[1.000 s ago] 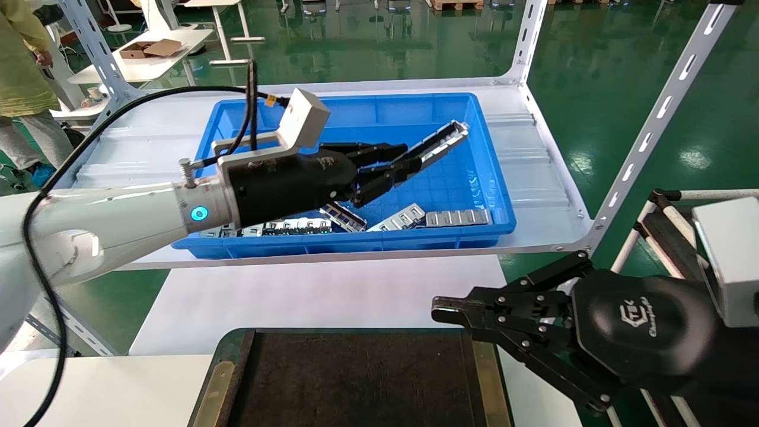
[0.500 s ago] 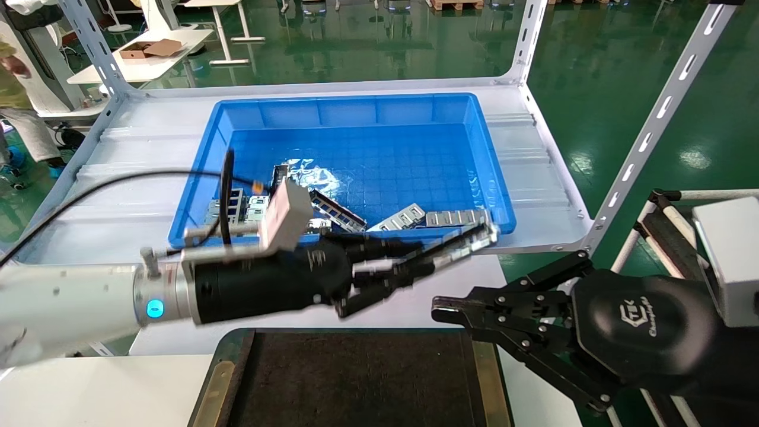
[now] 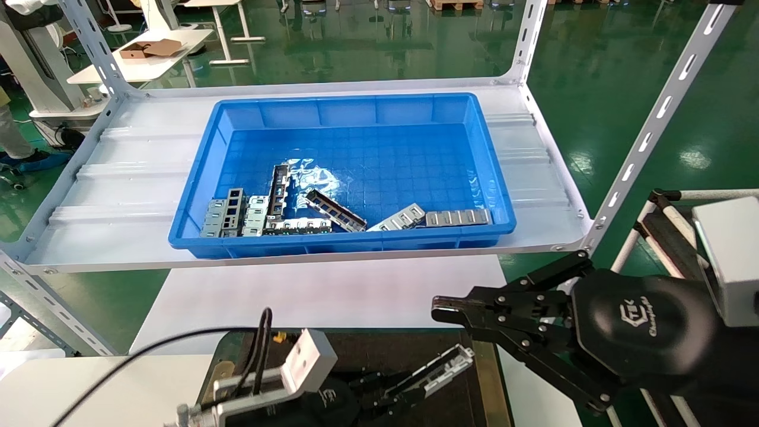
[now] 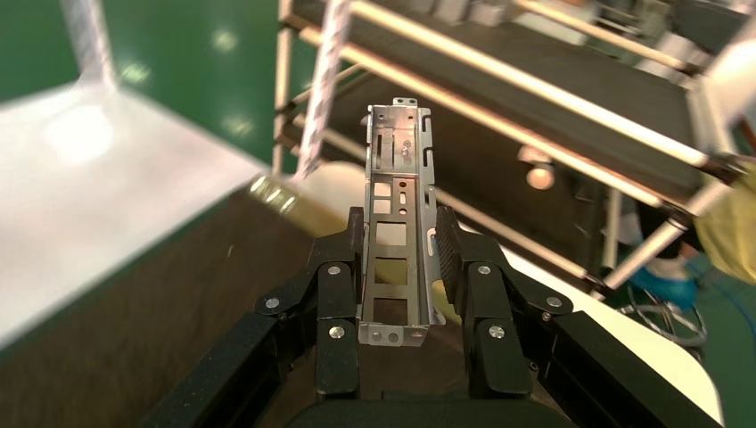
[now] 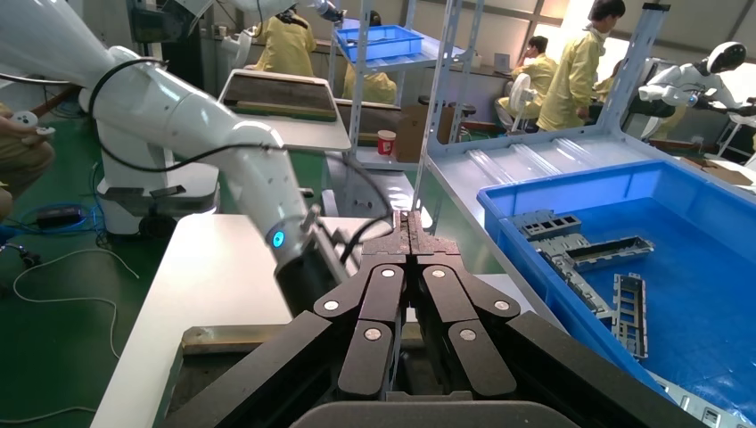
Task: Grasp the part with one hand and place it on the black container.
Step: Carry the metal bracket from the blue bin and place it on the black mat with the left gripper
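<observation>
The left gripper [image 3: 394, 388] clamps the metal part [image 3: 442, 369] between its fingers [image 4: 337, 294], holding it well above the black container [image 3: 409, 350] on the white desk [image 3: 320, 293]. The right gripper [image 3: 442, 308], fingers pressed together and empty, hangs just beside the container, in front of the blue bin [image 3: 379, 242] of remaining parts.

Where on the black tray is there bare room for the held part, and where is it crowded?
The matte brown-black tray with brass side strips looks bare between the left gripper, shut on the silver-grey metal channel, and the tray's far edge. The closed right gripper crowds the right strip. In the blue plastic bin, parts crowd the near wall; its far half is bare.
</observation>
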